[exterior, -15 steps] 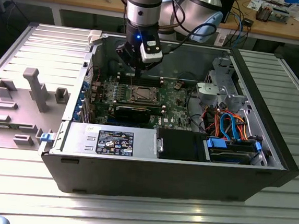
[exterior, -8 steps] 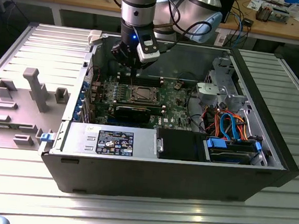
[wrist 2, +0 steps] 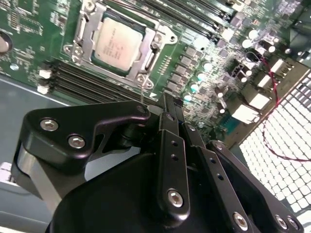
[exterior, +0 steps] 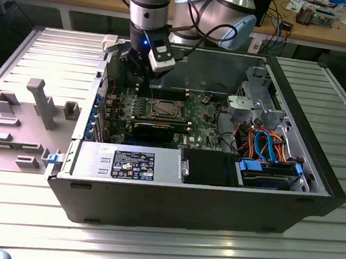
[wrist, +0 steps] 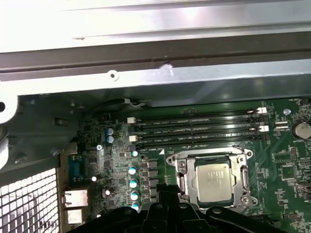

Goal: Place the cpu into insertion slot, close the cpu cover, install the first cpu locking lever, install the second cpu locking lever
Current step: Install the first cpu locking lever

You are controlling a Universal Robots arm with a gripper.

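Fingers [wrist 2: 167,111] pressed together, holding nothing, poised near cpu [wrist 2: 118,42] under cpu cover [wrist 2: 83,34], black-and-white label [exterior: 132,165] print unreadable

place: robotics lab | evidence: aluminium slat table [exterior: 169,244]; cable-strewn wooden bench [exterior: 344,38]; opened computer case [exterior: 184,206]

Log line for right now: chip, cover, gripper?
chip: seated in board | cover: lying flat around chip | gripper: above board, beside chip
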